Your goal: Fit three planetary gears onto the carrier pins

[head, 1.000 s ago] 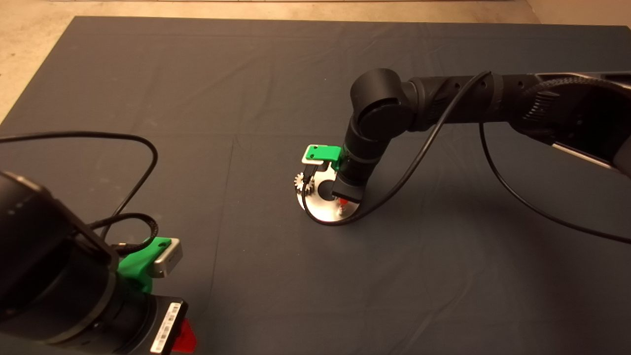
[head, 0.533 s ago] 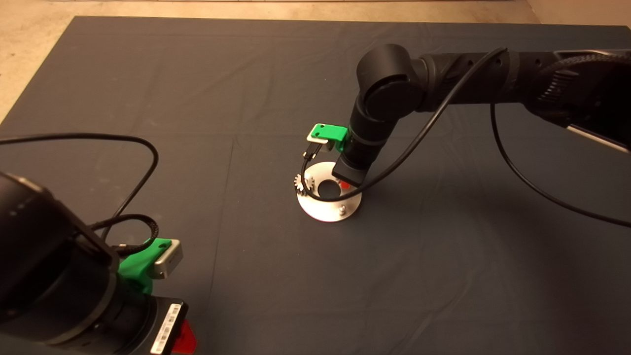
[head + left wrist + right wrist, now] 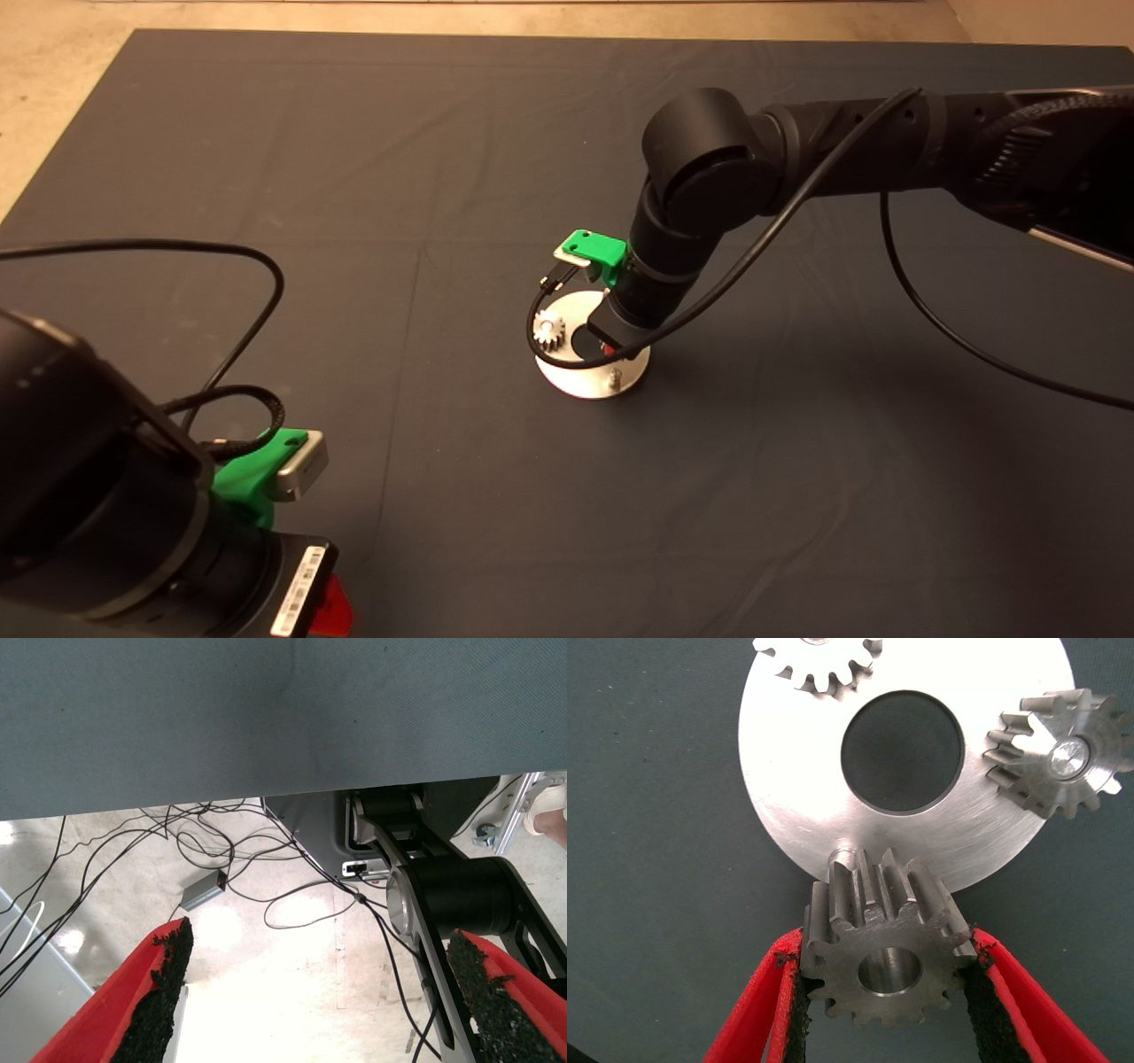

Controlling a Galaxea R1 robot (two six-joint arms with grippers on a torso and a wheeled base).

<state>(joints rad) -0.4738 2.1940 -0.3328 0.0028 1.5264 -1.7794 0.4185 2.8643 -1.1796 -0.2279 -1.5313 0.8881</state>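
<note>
My right gripper (image 3: 888, 950) is shut on a silver planetary gear (image 3: 886, 961), its bore facing the camera, just off the rim of the shiny carrier disc (image 3: 797, 806). A bare carrier pin (image 3: 840, 854) stands right behind the held gear. Two other gears sit on pins: one (image 3: 1059, 757) beside the centre hole, one (image 3: 819, 660) partly cut off at the frame edge. In the head view the right gripper (image 3: 607, 347) hovers over the disc (image 3: 576, 377), hiding the held gear; one mounted gear (image 3: 549, 332) and the bare pin (image 3: 614, 383) show. My left gripper (image 3: 328, 607) is parked at the lower left, open.
The right arm's black cable (image 3: 540, 341) loops low over the disc's left side. The dark mat (image 3: 797, 496) spreads all around the disc. The left wrist view shows the mat's edge (image 3: 266, 797), floor cables and the robot's base (image 3: 461, 904).
The right gripper drew back from the disc's near-right pin, then came partly back over the centre hole. The left arm has not moved.
</note>
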